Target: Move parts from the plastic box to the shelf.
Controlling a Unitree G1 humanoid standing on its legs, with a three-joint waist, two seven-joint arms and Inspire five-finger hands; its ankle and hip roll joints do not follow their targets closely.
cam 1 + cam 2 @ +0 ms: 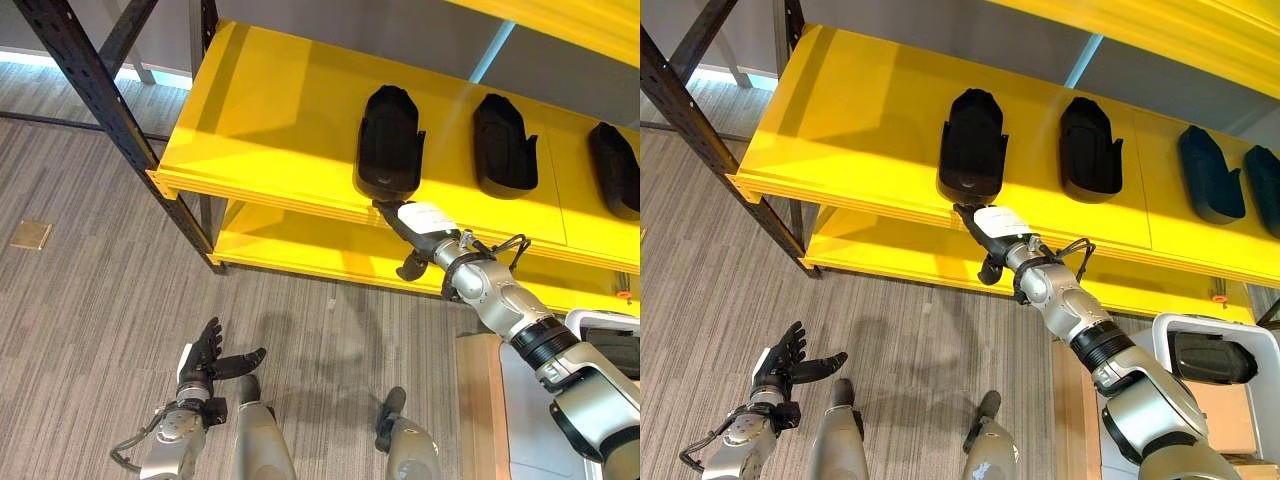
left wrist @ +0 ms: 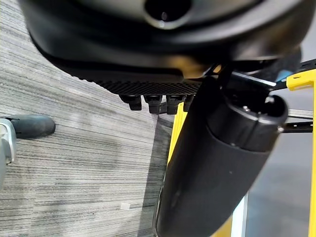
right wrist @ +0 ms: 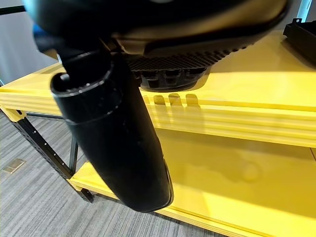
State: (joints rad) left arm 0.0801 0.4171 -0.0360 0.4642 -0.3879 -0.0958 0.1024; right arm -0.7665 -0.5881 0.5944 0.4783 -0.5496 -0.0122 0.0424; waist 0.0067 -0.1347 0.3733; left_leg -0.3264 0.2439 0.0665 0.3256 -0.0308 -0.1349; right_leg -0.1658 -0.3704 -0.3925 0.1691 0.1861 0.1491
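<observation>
Black part point(image 1: 390, 142) lies lengthwise on the yellow shelf point(image 1: 270, 120), right hand point(image 1: 410, 222) straight-fingered at its near end, empty left hand point(image 1: 208, 360) spread low.

Setting: an industrial storage or workshop area — not a domestic space. Indicators: a heavy-duty rack with bright yellow shelf boards point(image 1: 280, 120) carried on a black perforated steel upright with diagonal bracing point(image 1: 95, 95); identical black moulded plastic parts point(image 1: 390, 140) laid out in a row on the upper board; grey striped carpet-tile floor point(image 1: 90, 300); a white plastic box point(image 1: 1230, 335) holding a further dark part — beside the rack.
</observation>
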